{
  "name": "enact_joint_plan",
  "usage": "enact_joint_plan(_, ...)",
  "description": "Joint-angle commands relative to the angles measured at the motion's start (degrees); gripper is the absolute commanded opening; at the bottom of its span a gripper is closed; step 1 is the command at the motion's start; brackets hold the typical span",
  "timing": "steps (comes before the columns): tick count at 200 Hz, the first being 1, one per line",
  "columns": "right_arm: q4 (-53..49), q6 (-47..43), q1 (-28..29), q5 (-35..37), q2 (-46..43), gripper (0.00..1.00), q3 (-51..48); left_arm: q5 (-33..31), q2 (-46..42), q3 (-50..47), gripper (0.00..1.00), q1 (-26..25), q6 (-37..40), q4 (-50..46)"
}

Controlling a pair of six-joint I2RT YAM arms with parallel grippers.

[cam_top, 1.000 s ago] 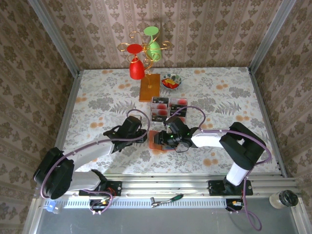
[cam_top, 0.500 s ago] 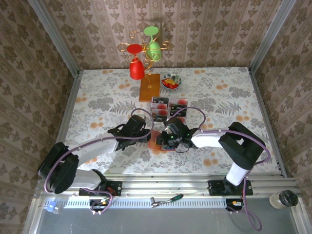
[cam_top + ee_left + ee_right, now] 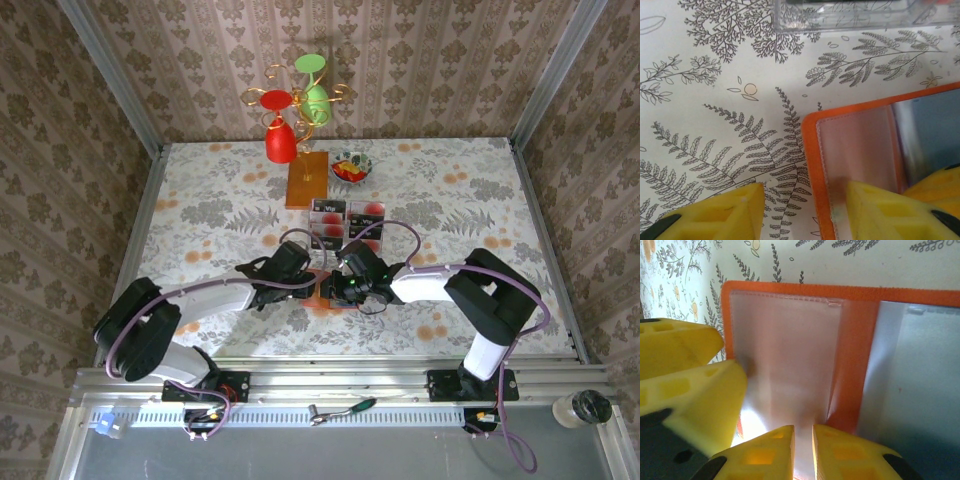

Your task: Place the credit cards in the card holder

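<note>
card holder: the orange card holder (image 3: pixel 855 150) lies open and flat on the table (image 3: pixel 450 190), near its front middle, between the two grippers. a clear sleeve faces up on one half. no card shows in that sleeve.
credit cards: the credit cards (image 3: pixel 327 210), black and red, sit in the clear tray (image 3: pixel 348 240) just behind the holder. none is out of the tray.
right gripper: the right gripper (image 3: pixel 804 440) has its jaws almost together, with a thin slit between them. it sits at the near edge of the sleeve and seems to nip the holder there, though the contact itself is hard to make out.
left gripper: the left gripper (image 3: pixel 804 196) is partly open and straddles the holder's outer edge. one finger is over bare table and the other pad rests on the sleeve. it holds nothing.
step in hand: probably steadying and opening the holder, before any card is fetched.
next move: one gripper should keep the holder pinned and its sleeve mouth lifted. the other must go to the tray, pick a single thin card by its edge, and slide it in level with the sleeve. a slanted card would likely catch on the stitched rim.
</note>
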Motion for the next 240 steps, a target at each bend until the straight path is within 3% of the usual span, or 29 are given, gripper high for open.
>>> enact_joint_plan(1,-1.5,-0.1,-0.4,-0.1,-2.8,0.19,0.0,-1.3,1.2,0.1,0.48,-0.4,-1.2,0.8)
enact_joint_plan(125,-7.0,-4.4,-6.6,1.1,-8.5,0.19,-3.6,-1.8,3.3,0.4,0.47,-0.7,-0.6,1.2)
enact_joint_plan(163,-18.9,-11.2,-11.8,3.3,-16.1,0.21,2.6,-2.1,2.9,0.6,0.47,-1.1,-0.5,0.7)
enact_joint_plan(177,-25.9,-14.4,-14.7,6.8,-18.2,0.28,6.2,-2.2,2.9,0.9,0.47,-1.3,-0.4,0.4)
enact_joint_plan(207,-37.0,-21.3,-19.5,16.1,-18.2,0.52,13.2,-2.3,2.9,1.2,0.47,-1.4,-0.2,0.2)
enact_joint_plan(240,-40.4,-25.0,-22.5,19.6,-13.7,0.62,18.0,-2.4,3.0,1.8,0.46,-1.5,0.1,-0.4)
